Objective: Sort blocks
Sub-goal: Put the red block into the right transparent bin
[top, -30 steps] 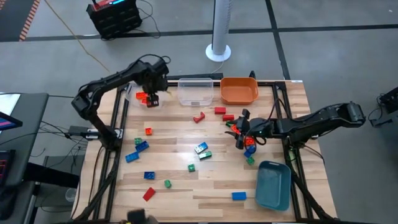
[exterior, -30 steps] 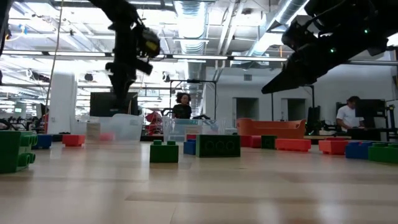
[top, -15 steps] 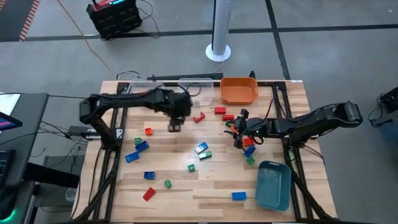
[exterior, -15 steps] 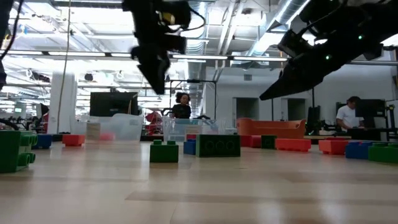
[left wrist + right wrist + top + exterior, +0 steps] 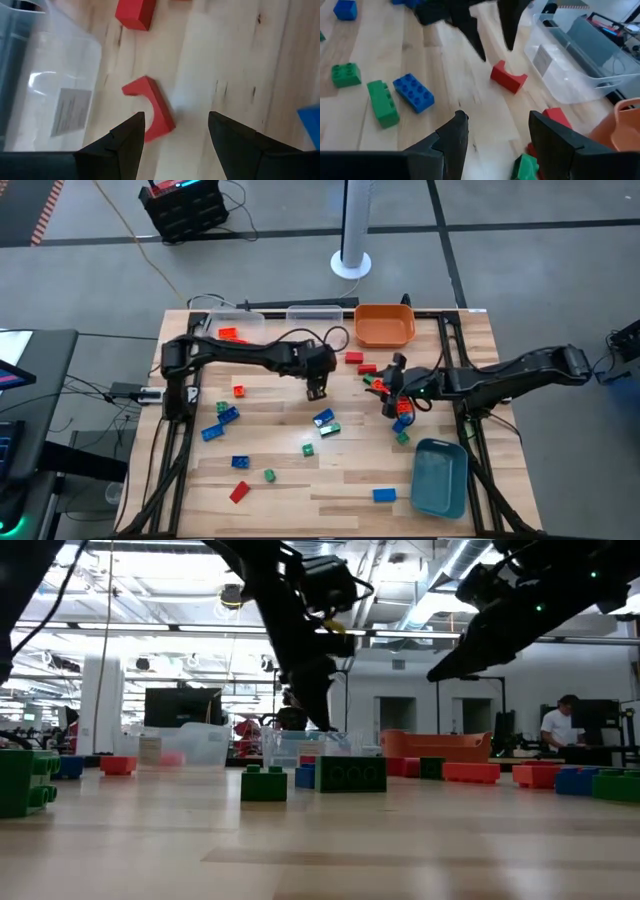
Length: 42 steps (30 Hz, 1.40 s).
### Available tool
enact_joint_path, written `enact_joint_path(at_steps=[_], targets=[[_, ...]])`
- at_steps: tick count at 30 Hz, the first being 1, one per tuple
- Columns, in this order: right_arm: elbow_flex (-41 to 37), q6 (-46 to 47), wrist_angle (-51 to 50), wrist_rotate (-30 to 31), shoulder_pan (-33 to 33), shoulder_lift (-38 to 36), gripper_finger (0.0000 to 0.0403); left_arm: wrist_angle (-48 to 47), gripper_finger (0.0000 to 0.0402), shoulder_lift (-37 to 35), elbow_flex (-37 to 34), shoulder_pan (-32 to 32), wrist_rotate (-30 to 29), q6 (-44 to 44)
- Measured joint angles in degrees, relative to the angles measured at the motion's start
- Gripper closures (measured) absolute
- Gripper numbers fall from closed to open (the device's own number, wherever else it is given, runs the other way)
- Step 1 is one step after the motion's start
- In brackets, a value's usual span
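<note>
From above, the left end effector [image 5: 317,391] is out over the middle of the wooden worktop [image 5: 300,480], just in front of the clear bin [image 5: 313,313]. Its two fingers are spread apart and hold nothing. A red arch block [image 5: 322,367] lies just past it, toward the bins, but the arm hides most of it here. The right end effector [image 5: 391,383] is near the right side, over a little heap of red, green and blue blocks. The other blocks are spread all over the worktop. An orange bin [image 5: 384,325] sits at the back and a blue-grey bin [image 5: 440,477] sits at the front right.

From the low camera, the left arm's end effector [image 5: 322,712] hangs above the wood and does not touch it. A green block [image 5: 264,783] stands in front.

The left wrist camera shows the red arch block [image 5: 150,106] best. It lies flat on the wood, just ahead of one open finger [image 5: 131,134], not yet between the two. Its long side runs slanted to the fingers. The clear bin [image 5: 45,75] is right beside it.

The right wrist camera shows its own fingers [image 5: 454,131] open and empty. The red arch block [image 5: 508,76] is farther off, close to the other arm's fingers.

I think the left arm is nearer, so it should grab this block next. It may need to shift a bit sideways first.
</note>
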Motion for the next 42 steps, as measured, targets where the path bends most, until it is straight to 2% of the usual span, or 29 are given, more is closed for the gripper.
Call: enact_joint_path(at_steps=[7,10,15,33,38,42], targets=[[0.0,0.4,1.7,0.2,0.8,0.3,0.0185,-12.6,0.0189,10.0,13.9,2.5,2.0,1.0],[0.0,0.2,1.6,0.2,1.5,0.4,0.0185,-16.1,0.0189,12.2,16.8,3.5,2.2,1.1],[0.0,-0.5,1.9,0.2,2.0,0.1,0.0185,-16.7,0.0189,13.1,16.3,5.3,4.7,-0.6],[0.0,-1.0,3.1,0.2,2.3,0.1,0.0185,-15.0,0.0189,13.0,15.6,5.8,5.4,-0.3],[0.0,-1.1,3.5,0.2,3.0,0.1,0.0185,-16.0,0.0189,15.8,15.4,5.7,5.7,0.2],[0.0,-1.1,3.6,0.2,3.1,0.1,0.0185,-14.5,0.0206,15.7,15.4,5.5,5.7,2.2]])
